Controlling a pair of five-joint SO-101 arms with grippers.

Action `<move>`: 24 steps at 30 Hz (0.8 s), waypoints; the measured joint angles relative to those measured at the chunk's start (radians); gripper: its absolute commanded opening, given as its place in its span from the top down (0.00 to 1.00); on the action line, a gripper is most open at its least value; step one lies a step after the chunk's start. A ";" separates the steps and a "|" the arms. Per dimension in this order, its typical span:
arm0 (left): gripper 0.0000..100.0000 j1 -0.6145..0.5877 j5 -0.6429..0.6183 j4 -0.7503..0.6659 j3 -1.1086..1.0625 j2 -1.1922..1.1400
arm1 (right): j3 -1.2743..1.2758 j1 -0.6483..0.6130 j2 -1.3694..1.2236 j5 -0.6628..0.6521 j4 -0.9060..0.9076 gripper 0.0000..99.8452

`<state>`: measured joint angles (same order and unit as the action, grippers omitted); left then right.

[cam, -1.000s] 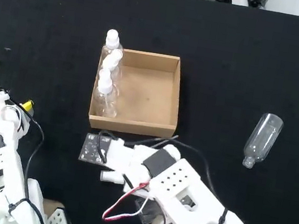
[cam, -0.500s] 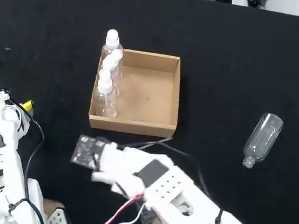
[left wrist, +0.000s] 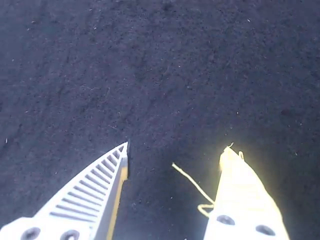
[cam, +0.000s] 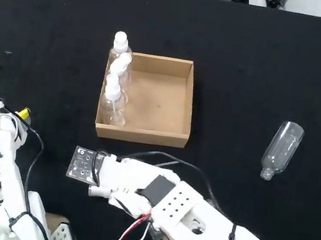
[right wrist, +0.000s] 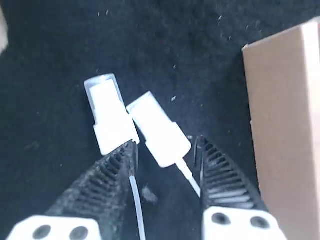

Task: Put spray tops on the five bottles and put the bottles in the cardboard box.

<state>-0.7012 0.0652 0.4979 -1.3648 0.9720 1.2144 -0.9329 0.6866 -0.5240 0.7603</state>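
While it hangs low over the black table [cam: 268,64], right gripper [right wrist: 165,150]: fingers apart, not clamped on anything, tips straddling one spray top
Spray tops: two loose white ones lying side by side, touching. One [right wrist: 161,131] sits between the right fingertips, the other [right wrist: 110,117] right against one fingertip
Cardboard box [cam: 145,135]: near the right gripper, three capped bottles [cam: 113,105] standing in a row along one wall
Uncapped bottle [cam: 281,150]: lying on its side, well apart from the box
Left gripper [left wrist: 175,155]: fingers apart, holding nothing, just table below
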 measured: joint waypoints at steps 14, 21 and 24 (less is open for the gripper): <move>0.79 0.000 -0.011 0.000 0.000 0.000 | -0.420 0.239 0.002 -0.230 0.735 0.82; 0.79 0.000 -0.011 0.000 0.000 0.000 | -0.358 0.539 0.002 -0.798 0.887 0.82; 0.79 0.000 -0.011 0.000 0.000 0.000 | -0.319 0.632 0.002 -0.956 0.891 0.82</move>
<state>-0.7012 0.0545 0.4979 -1.3648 0.9720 0.8953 -0.3007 0.6882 -1.4799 1.6517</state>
